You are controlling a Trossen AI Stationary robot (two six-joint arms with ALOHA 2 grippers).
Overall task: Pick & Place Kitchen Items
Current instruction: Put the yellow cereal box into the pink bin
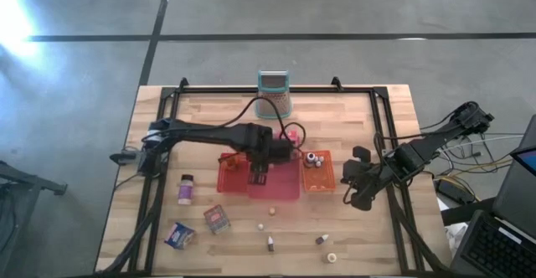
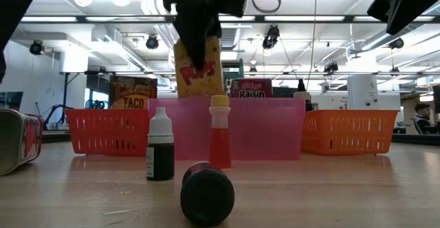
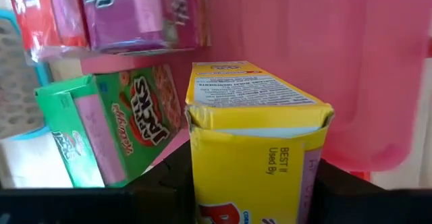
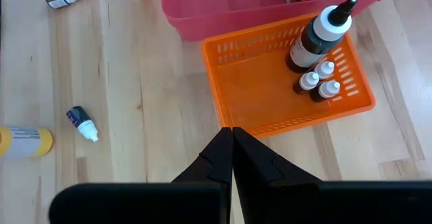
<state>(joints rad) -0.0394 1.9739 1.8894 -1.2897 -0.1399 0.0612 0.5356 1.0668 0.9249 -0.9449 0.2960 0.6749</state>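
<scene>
Clamping the yellow box [image 3: 256, 150] by its broad faces, the left gripper [image 3: 250, 183] holds light, crushable card — torn top flap — while the right gripper [image 4: 231, 150] idles closed.

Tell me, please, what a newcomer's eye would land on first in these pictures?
Probably the yellow box gripped by the left gripper above the pink tray at the table's middle. Next, the orange tray to its right, holding four small bottles, with the right gripper shut and empty near it.
</scene>
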